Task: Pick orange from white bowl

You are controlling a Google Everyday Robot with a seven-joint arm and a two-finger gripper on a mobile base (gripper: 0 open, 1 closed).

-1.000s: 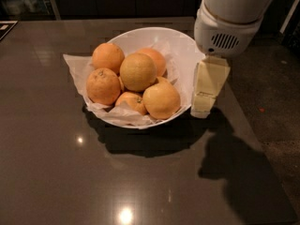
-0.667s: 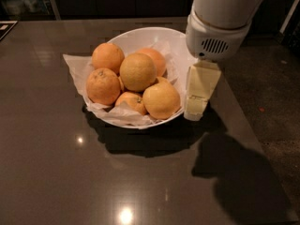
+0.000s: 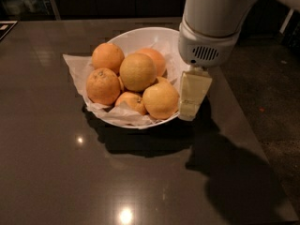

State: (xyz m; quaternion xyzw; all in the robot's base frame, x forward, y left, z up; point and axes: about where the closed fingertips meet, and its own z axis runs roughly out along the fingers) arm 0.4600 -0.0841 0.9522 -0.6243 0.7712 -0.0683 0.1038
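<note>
The white bowl (image 3: 140, 35) stands on the dark table, lined with crumpled white paper and piled with several fruits. The orange (image 3: 161, 100), large, pale yellow-orange and smooth, lies at the pile's front right. A duller tan-yellow fruit (image 3: 137, 71) sits on top in the middle, with deeper orange speckled fruits (image 3: 102, 86) to the left. My gripper (image 3: 191, 108) hangs from the white arm (image 3: 211, 22) at the bowl's right rim, right beside the orange and about level with it. It holds nothing that I can see.
The dark glossy table (image 3: 56, 163) runs left and to the front. Its right edge (image 3: 243, 125) lies close to the arm, with dark floor beyond. The paper liner (image 3: 75, 64) sticks out over the bowl's left rim.
My gripper and arm have moved left and slightly down, from beside the bowl to its right rim next to the orange. The fruits have not moved.
</note>
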